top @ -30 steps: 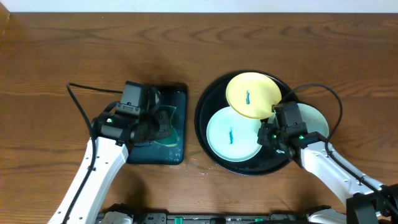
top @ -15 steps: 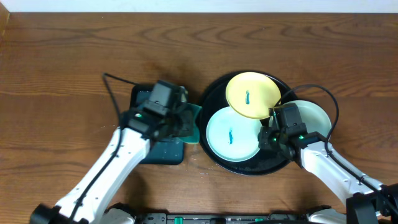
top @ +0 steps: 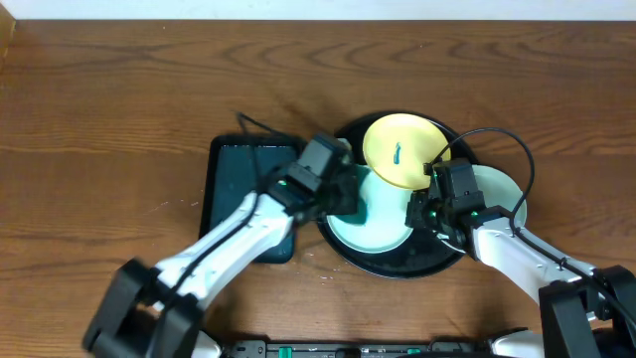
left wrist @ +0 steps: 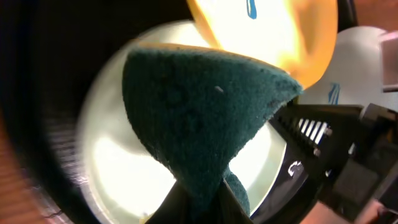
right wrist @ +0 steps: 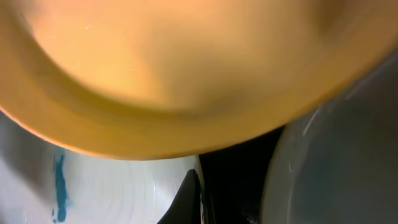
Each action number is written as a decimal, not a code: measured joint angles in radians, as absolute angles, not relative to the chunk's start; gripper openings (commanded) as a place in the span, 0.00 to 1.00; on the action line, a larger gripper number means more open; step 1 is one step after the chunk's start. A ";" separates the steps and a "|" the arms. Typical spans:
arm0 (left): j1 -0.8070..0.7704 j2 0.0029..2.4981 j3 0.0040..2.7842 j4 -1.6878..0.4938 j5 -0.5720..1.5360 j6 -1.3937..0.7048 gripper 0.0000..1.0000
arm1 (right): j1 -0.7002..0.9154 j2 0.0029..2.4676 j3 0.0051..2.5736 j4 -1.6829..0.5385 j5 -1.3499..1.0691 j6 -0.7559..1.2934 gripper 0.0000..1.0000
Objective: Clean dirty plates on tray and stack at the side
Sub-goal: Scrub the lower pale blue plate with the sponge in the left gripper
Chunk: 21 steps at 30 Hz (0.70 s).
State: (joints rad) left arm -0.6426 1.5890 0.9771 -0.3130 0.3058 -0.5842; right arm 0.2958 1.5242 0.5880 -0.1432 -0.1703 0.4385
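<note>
The black tray (top: 338, 234) holds a pale yellow plate (top: 407, 164) with a blue scribble, resting over a mint-white plate (top: 388, 234). A second mint-white plate (top: 502, 189) lies at the tray's right rim. My left gripper (top: 348, 194) is shut on a dark green sponge (left wrist: 199, 106) and holds it over the left part of the mint-white plate (left wrist: 124, 155). My right gripper (top: 422, 211) is shut on that plate's right rim (right wrist: 124, 186), with one finger (right wrist: 196, 202) lying on top. The yellow plate (right wrist: 186, 74) hangs just above it.
A rectangular dark-teal tray (top: 243, 199) lies left of the black tray, under my left arm. Brown wood-grain tabletop (top: 119, 119) surrounds both. The right arm's cable loops over the right-hand plate.
My left arm has swung right from the dark-teal tray, carrying the sponge onto the mint-white plate in the black tray. The right gripper has stayed at the plate's rim.
</note>
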 measured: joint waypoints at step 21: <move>-0.722 1.853 1.043 -0.290 0.243 -0.717 0.07 | 0.296 1.527 0.594 -0.161 -0.189 0.448 0.01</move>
